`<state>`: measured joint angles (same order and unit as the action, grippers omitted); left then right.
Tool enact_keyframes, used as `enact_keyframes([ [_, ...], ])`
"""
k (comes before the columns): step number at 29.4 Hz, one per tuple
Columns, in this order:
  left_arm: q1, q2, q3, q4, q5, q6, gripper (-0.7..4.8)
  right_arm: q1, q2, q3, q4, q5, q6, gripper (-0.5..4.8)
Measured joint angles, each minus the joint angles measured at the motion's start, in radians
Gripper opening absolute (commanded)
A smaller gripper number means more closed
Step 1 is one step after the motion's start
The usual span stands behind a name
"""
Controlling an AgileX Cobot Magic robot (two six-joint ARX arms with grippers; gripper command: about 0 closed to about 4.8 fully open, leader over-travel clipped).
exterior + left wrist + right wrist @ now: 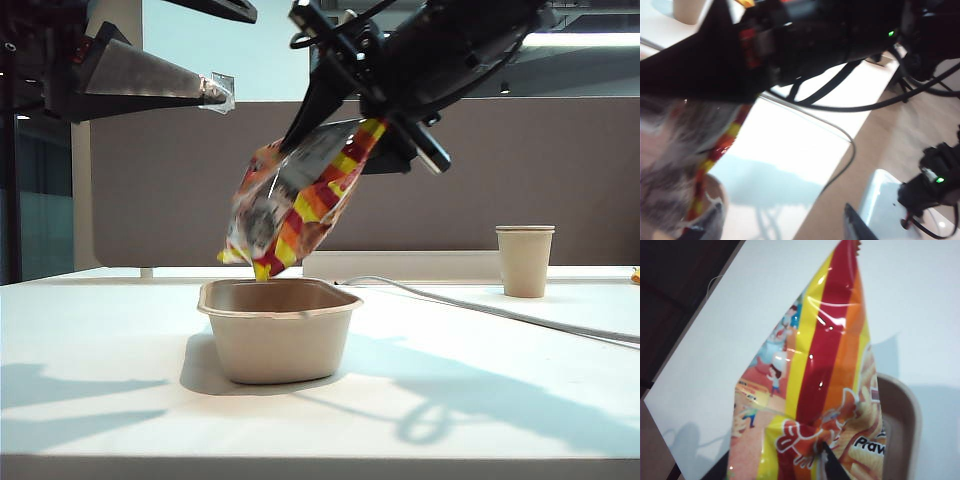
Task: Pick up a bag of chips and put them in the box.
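You have the crinkly foil bag of chips (295, 205), striped red, orange and yellow with a silver-white printed panel, hanging tilted in the middle of the exterior frame. The right gripper (372, 140) pinches its upper corner just right of centre near the top, its dark arm running off to the upper right. The bag slants down and to the left from that grip, and its lowest corner hangs just above the rim of the beige pulp-fibre box (278, 340), the rounded tub sitting on the white table (100, 330) at lower centre. The bag does not appear to touch the tub.

In the right wrist view the bag (825, 370) fills the centre, a dark finger (832, 467) showing at the bottom edge, the tub's rim (910, 410) at lower right.

Your left gripper (218, 92) sits in the upper left of the exterior frame, jaws about half open and holding nothing, well clear of the bag. A narrow beige paper cup (525, 260) stands at the right, and a grey cable (480, 305) trails across the table.
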<state>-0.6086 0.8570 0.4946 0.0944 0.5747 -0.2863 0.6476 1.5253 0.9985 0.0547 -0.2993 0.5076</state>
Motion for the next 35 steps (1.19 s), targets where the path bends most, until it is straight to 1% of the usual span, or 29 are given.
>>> enact_keyframes([
  [3,0.000,0.000,0.000,0.000,0.024,0.000,3.05,0.023,0.016,0.000,0.001,0.023,0.014,1.98],
  [10,0.000,0.000,0.000,-0.002,0.027,0.000,3.05,0.058,0.045,0.000,0.003,0.093,0.037,1.98],
  [16,0.000,-0.001,0.000,-0.013,0.027,0.000,3.05,0.058,0.055,-0.001,-0.005,0.115,0.039,1.98],
  [23,0.000,-0.001,0.000,-0.017,0.027,0.000,3.05,0.056,0.059,-0.001,-0.059,0.148,0.039,1.98],
  [29,0.000,-0.001,0.000,-0.017,0.027,0.000,3.05,0.056,0.059,-0.002,-0.120,0.215,0.034,2.02],
  [34,0.000,-0.001,0.000,-0.017,0.027,0.000,3.05,0.056,0.059,-0.001,-0.120,0.229,0.020,2.03],
  [35,0.000,-0.001,0.000,-0.017,0.027,0.000,3.05,0.056,0.059,-0.001,-0.120,0.236,0.015,2.13],
])
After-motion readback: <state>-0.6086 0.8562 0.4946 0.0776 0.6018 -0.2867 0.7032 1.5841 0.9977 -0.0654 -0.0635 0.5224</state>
